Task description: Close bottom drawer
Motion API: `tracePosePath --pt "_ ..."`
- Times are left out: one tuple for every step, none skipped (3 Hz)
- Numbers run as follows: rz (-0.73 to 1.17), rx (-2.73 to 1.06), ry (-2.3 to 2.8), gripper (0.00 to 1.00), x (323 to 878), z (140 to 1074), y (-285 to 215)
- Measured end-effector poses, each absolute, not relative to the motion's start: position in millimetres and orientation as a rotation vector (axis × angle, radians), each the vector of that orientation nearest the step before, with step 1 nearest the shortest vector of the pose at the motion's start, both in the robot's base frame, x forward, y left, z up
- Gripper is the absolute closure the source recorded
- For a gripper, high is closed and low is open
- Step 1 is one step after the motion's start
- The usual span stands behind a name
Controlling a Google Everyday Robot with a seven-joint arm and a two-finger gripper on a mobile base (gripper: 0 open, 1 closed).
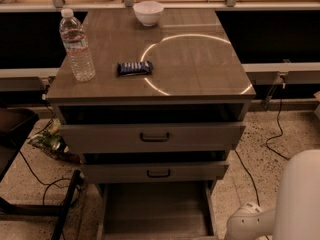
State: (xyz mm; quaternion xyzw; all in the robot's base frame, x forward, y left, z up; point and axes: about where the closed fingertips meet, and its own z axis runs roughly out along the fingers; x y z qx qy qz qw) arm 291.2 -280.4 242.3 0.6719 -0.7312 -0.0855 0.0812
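Camera view: bottom drawer (155, 210) stands open, gripper out of sight

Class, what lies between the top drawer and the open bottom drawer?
The middle drawer, in the camera view, just above the bottom drawer. The gripper is out of view; only the white arm shows, lower right.

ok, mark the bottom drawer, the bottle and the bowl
bottom drawer (155, 210), camera view, bare tray floor.
bottle (78, 49), camera view, middle of body.
bowl (148, 13), camera view, outer wall.
gripper: out of view; only the white arm (300, 199) shows, lower right.
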Motion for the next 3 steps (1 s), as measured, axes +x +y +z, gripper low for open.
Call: tracePosePath --pt "-0.283 2.026 -2.171 1.0 287.9 219.3 -264.4" --pt "-0.298 2.078 -2.146 1.0 282.8 193.3 -239.5" --pt "-0.285 2.146 -2.121 1.0 285.4 179.5 -219.3"
